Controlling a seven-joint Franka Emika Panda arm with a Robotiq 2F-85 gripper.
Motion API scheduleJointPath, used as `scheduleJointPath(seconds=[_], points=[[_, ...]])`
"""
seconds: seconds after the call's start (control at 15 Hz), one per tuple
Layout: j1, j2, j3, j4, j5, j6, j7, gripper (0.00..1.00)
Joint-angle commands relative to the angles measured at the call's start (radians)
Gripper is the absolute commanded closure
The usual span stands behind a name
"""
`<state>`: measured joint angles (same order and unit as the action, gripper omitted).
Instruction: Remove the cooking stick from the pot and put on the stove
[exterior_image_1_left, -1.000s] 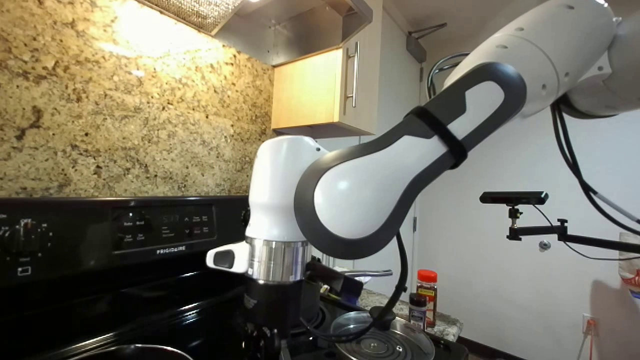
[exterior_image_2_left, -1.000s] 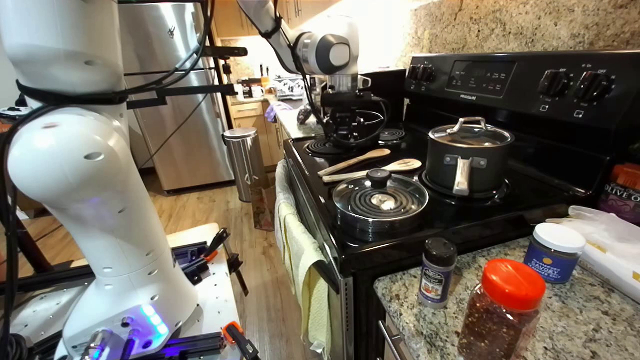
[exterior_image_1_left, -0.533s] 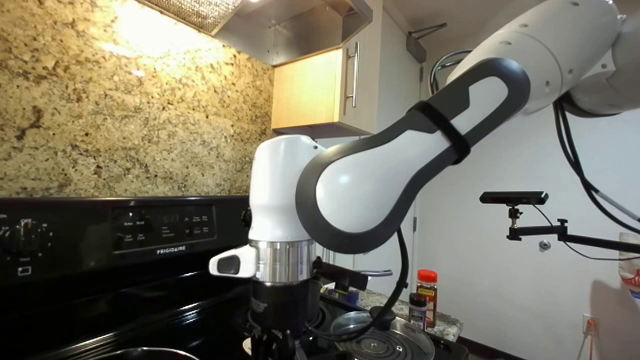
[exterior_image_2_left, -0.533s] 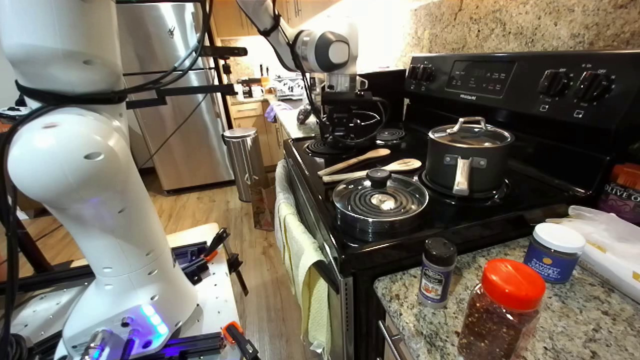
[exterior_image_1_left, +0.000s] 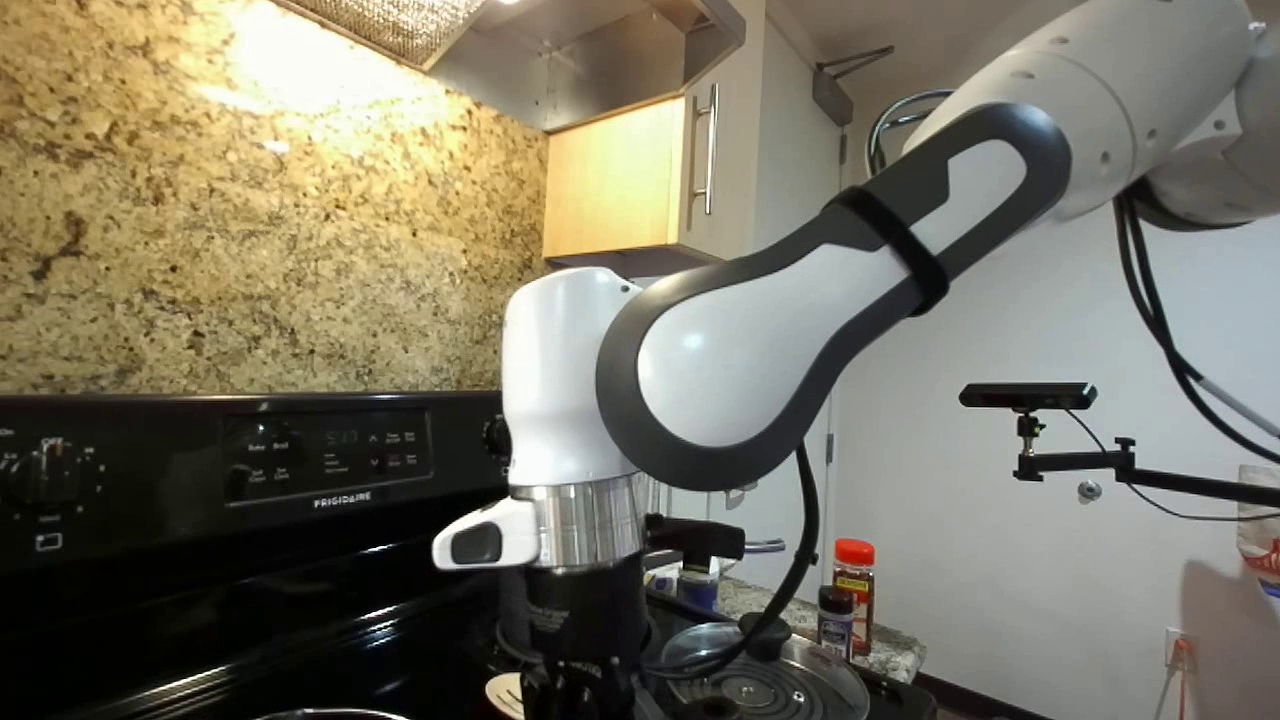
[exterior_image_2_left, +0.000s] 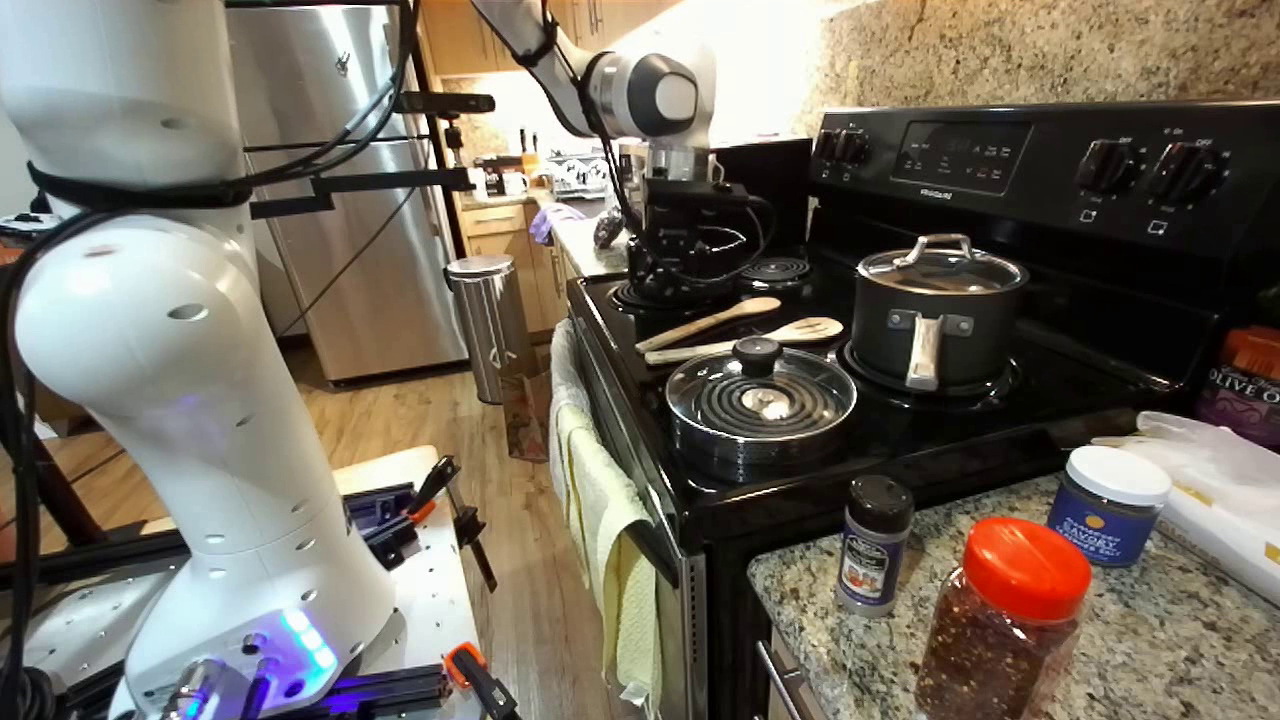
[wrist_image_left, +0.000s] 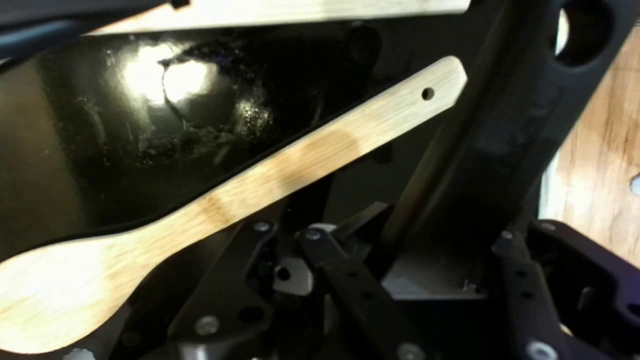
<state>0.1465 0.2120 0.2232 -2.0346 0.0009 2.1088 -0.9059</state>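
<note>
The wooden spoon lies flat on the black stove, a slotted wooden utensil near it. The end effector is closed and hangs low by the far front burner. In an exterior view, a round glass lid with a black knob sits at the stove's near front corner, and the lidded saucepan, with its silver handle, stands at the rear. The granite worktop bears a black-capped shaker, a red-capped jar and a blue jar with a white top; a yellow towel hangs down the oven front.

In an exterior view the robot arm and end effector block the spoon, and the lower edge cuts off a curved silver rim. In the wrist view the spoon's rounded end runs out at the left; dark linkages fill the bottom, so anything between the fingertips cannot be made out. A dark bar with a round hole crosses at the right; what it belongs to cannot be told.
</note>
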Motion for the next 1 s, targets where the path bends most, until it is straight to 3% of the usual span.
scheduleJointPath(seconds=[0.0, 0.93], points=[[-0.006, -0.021, 0.01, -0.009, 0.008, -0.054, -0.092, 0.93], [0.027, 0.016, 0.034, 0.037, -0.019, -0.079, -0.23, 0.92]])
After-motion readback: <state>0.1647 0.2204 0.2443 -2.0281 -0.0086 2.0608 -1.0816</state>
